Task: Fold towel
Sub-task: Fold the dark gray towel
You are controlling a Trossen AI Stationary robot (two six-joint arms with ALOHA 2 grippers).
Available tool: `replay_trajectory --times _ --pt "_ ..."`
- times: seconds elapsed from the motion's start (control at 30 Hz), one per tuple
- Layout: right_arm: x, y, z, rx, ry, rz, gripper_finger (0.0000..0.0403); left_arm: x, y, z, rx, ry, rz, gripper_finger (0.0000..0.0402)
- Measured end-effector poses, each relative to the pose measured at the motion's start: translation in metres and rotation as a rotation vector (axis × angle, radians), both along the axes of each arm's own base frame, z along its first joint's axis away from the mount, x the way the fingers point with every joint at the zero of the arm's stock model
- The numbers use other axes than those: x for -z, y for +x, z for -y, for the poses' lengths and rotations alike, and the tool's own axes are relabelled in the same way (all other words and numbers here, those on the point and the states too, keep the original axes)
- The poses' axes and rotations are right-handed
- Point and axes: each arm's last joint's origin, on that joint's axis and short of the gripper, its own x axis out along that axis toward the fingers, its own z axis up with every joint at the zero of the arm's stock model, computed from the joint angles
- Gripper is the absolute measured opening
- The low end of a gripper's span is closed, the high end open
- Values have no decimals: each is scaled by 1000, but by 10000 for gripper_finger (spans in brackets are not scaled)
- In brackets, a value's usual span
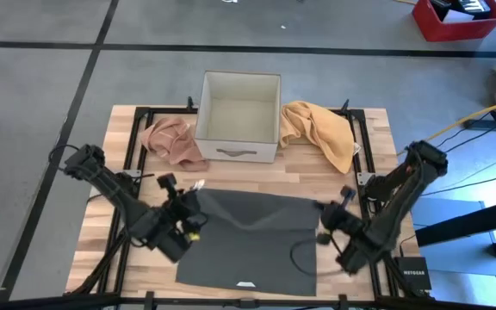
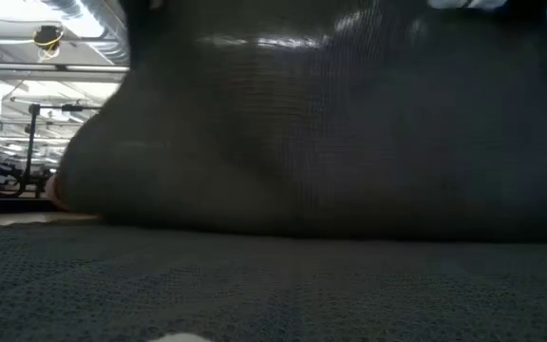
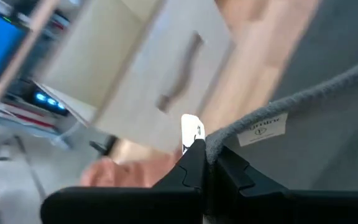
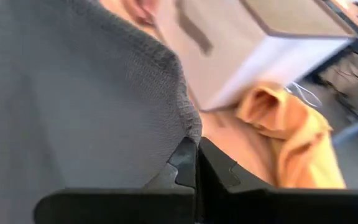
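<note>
**Both far corners pinched, towel being spread out**

Overhead, the dark towel lay partly on the near half of the table, its far edge held up, rumpled between the two arms. The left gripper sat at the far left corner and the right gripper at the far right one, a matched hold that would let the edge travel evenly. A box stood at the back, with a pink cloth to its left and a yellow cloth to its right, well apart from the towel and out of the way.

At table height, grey fabric filled nearly the whole picture, which suggests a raised part of the towel hung just before the lens; neither gripper could be made out.

From the left wrist, the fingers were clamped tight on the hem beside the label, gripping only the very edge.

From the right wrist, the fingers were likewise pressed together on the towel's corner, the box and yellow cloth beyond. I judge both grips were set for spreading the towel out toward the box.
</note>
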Motion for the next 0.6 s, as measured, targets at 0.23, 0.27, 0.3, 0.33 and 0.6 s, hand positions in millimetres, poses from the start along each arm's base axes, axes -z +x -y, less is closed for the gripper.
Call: replay_trajectory --times 0.23,0.27,0.3,0.33,0.6 --pt "-4 -9 62 144 -67 119 4 -10 21 -44 -98 224 66 3" --pt "-7 -10 70 157 -80 136 4 -10 24 -51 -115 244 50 2" --pt "-11 -11 77 168 -98 151 4 -10 27 -59 -134 260 35 2" --pt "-14 -12 84 176 -121 160 4 -10 29 -65 -149 276 19 2" --pt "-38 -23 122 219 -306 152 7 -13 40 -116 -297 361 -50 2"
